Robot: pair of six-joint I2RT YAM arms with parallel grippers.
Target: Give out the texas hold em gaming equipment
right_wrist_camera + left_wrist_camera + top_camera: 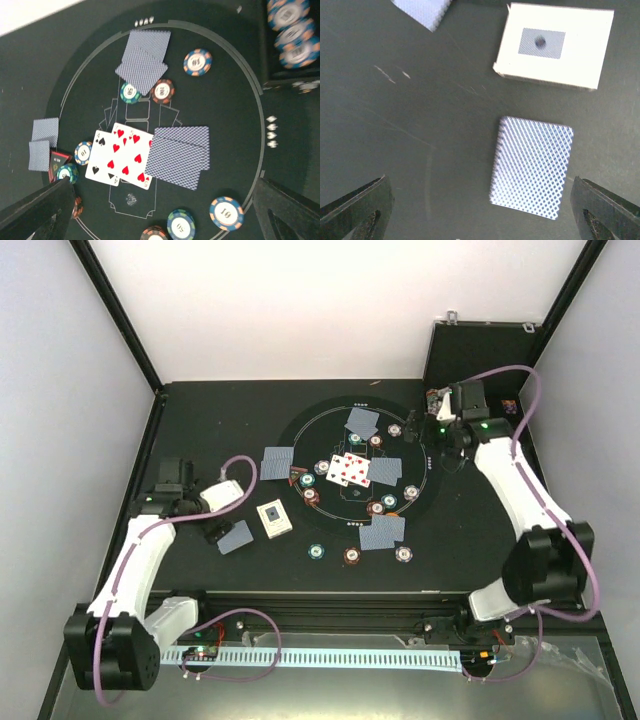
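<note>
In the right wrist view, a blue-and-orange chip (226,212) near the mat's edge reads "10". The green chip (180,225) beside it reads "50", and a brown-red chip (162,91) touching the upper face-down cards (145,60) reads "100". The leftmost face-up card (102,157) shows a "4" over a black spade, the two face-up cards beside it (131,159) carry red hearts, and the black mat (220,100) bears small white suit signs at its rim.

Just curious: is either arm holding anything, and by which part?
Nothing. The left tool and right tool both stand open and empty.
</note>
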